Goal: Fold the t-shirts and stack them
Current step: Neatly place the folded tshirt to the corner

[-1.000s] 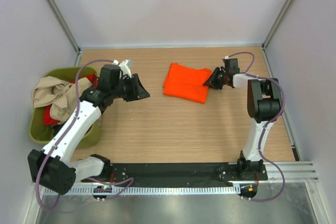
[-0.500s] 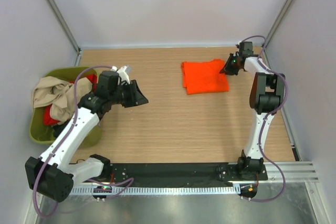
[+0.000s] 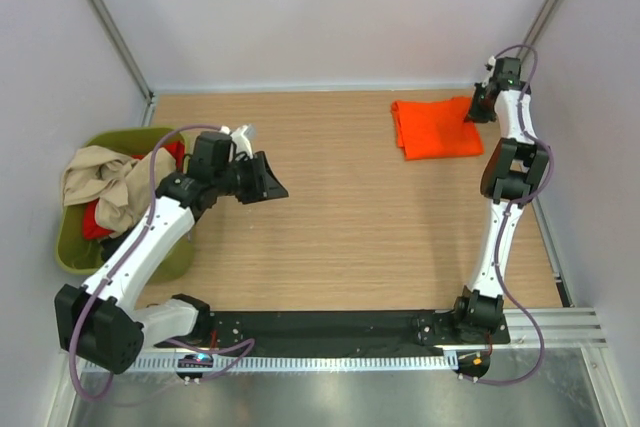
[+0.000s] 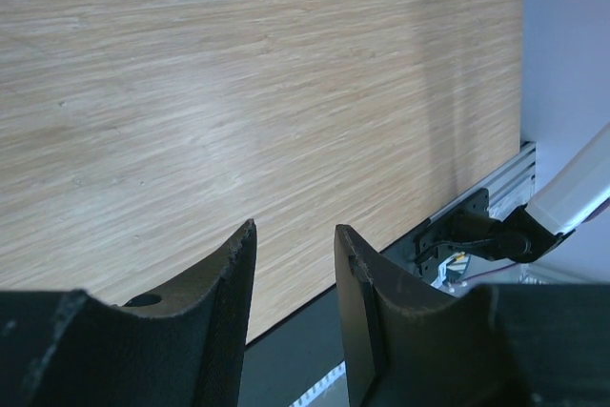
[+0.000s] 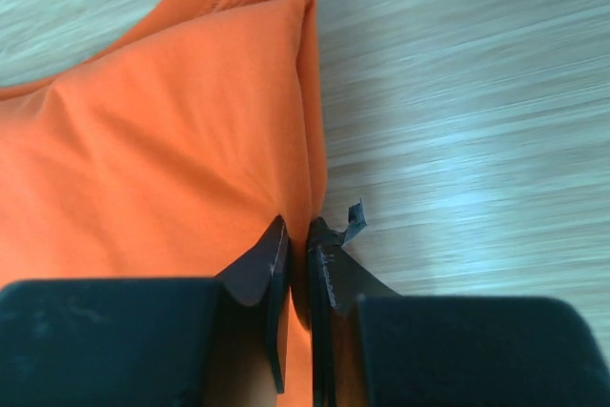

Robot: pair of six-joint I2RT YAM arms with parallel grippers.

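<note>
A folded bright orange t-shirt [image 3: 435,127] lies at the far right of the table. My right gripper [image 3: 474,113] is shut on the shirt's right edge; in the right wrist view the orange t-shirt [image 5: 162,140] is pinched between the fingertips [image 5: 297,235]. More t-shirts, a beige one [image 3: 100,182] and a red one [image 3: 100,219], are heaped in the olive-green tub [image 3: 75,252] at the left. My left gripper [image 3: 272,184] hovers over bare table to the right of the tub, open and empty, its fingers [image 4: 229,283] apart in the left wrist view.
The tub stands against the left wall. Metal posts and white walls enclose the table on three sides. A black rail [image 3: 330,327] with both arm bases runs along the near edge.
My right gripper has dragged the orange t-shirt from the table's middle back to the far right corner. The left arm has barely shifted.
</note>
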